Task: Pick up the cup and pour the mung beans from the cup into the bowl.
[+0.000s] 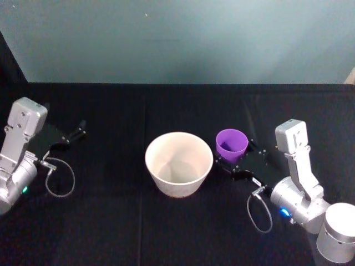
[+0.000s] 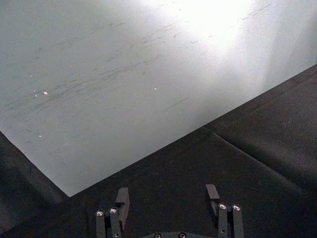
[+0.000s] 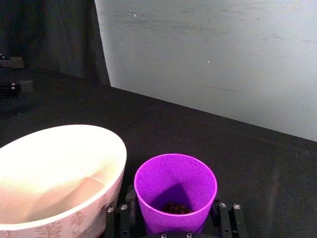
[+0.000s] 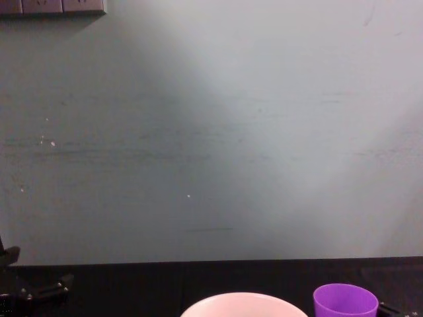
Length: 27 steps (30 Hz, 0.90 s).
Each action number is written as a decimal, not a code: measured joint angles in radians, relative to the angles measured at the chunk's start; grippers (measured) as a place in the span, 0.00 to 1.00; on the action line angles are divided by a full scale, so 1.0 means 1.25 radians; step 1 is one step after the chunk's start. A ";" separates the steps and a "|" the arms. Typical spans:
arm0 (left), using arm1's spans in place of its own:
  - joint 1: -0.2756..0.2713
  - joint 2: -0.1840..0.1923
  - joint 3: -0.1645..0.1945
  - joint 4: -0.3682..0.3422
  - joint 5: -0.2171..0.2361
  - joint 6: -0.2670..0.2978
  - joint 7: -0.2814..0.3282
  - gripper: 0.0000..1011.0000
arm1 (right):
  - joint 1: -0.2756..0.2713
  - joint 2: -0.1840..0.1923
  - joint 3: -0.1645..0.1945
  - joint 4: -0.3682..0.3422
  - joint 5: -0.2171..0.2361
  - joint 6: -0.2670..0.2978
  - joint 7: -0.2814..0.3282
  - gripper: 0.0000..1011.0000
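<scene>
Purple cup, beans inside, centre-right of frame beside bowl; we see right gripper straddling it, fingers spread. Left gripper far left, fingers apart.

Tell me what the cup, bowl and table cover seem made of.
Cup: likely plastic, a smooth thin purple wall with a soft sheen.
Bowl: glossy ceramic or melamine, cannot tell which; pale, with a printed pattern outside.
Cover: black cloth, matte, with visible creases.

Wall pale grey-green, lightly scuffed (bright glare in one patch). Bench draped in creased black cloth. Outlet strip mounted high on wall.
</scene>
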 joint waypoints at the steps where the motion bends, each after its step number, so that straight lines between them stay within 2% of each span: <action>1: 0.000 0.000 0.000 0.000 0.000 0.000 0.000 0.99 | -0.001 -0.002 0.003 0.000 -0.002 0.001 0.001 0.83; 7: 0.000 0.000 0.000 0.000 0.000 0.000 0.000 0.99 | -0.011 -0.005 0.013 -0.012 -0.011 0.003 0.003 0.73; 17: 0.000 0.000 0.000 0.000 0.000 0.000 0.000 0.99 | -0.047 0.002 0.042 -0.090 -0.017 0.019 0.005 0.71; 23: 0.000 0.000 0.000 0.000 0.000 0.000 0.000 0.99 | -0.066 0.020 0.065 -0.166 -0.008 0.058 0.006 0.71; 27: 0.000 0.000 0.000 0.000 0.000 0.000 0.000 0.99 | -0.070 0.029 0.075 -0.193 -0.005 0.074 0.006 0.71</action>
